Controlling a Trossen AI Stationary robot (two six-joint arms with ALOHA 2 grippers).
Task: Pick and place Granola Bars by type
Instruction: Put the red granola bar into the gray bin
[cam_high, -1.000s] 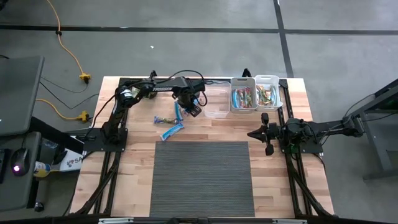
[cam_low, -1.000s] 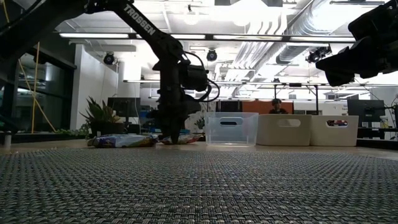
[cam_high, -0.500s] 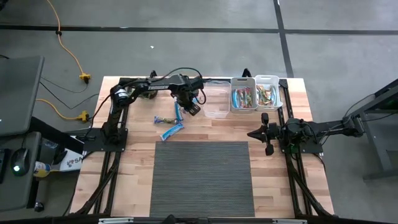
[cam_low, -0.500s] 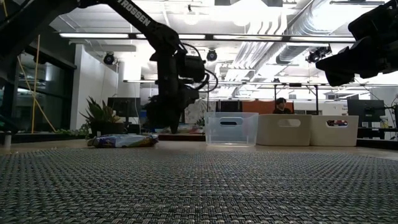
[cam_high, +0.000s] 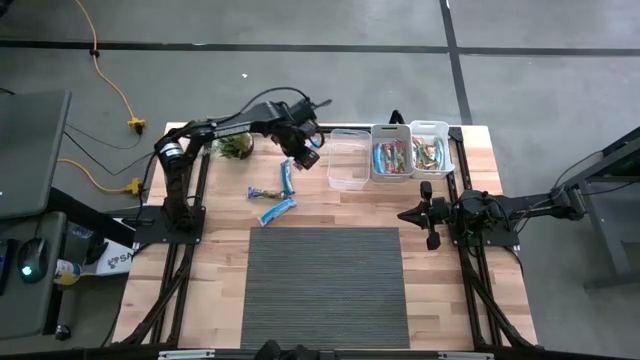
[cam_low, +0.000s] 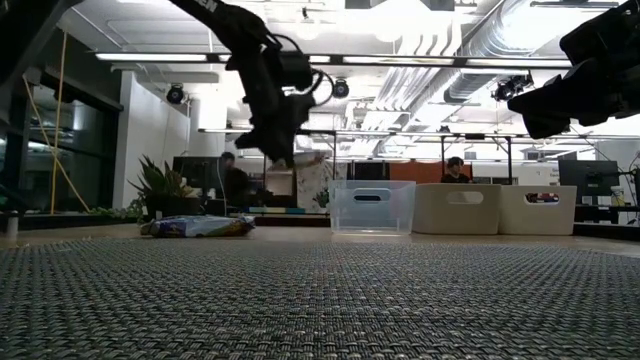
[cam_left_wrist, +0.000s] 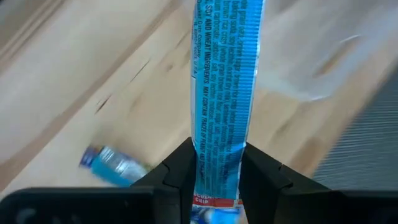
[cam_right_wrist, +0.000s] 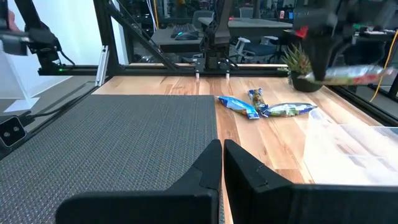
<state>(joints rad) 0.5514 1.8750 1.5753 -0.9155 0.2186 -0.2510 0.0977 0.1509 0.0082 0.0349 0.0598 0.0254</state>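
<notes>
My left gripper (cam_high: 303, 155) is up in the air near the table's far edge, left of the clear bin (cam_high: 347, 165), shut on a blue granola bar (cam_left_wrist: 219, 93). That bar also shows in the low view (cam_low: 306, 158) and the right wrist view (cam_right_wrist: 354, 74). Three more bars lie flat on the wood: one blue (cam_high: 277, 210), one small (cam_high: 265, 193), one blue-white (cam_high: 287, 178). My right gripper (cam_high: 428, 215) waits shut over the table's right side. My left gripper pinches the blue bar between its two fingers (cam_left_wrist: 180, 174), close to the bar's one end (cam_left_wrist: 214, 200). The bar runs across the fingers, its long free part (cam_left_wrist: 224, 56) reaching out to one side. The bar is lifted clear of the table, sticking out about level (cam_low: 306, 158).
Three bins stand in a row at the far edge: the clear one (cam_low: 372, 207), then two (cam_high: 392, 157) (cam_high: 432, 152) holding sorted bars. A small potted plant (cam_high: 235, 147) stands at the far left. A grey woven mat (cam_high: 325, 285) covers the near middle.
My left gripper has risen from the table top with the blue bar and drawn toward the far edge. The bar, earlier down at the table, is now lifted clear. The other bars have stayed where they lay.
</notes>
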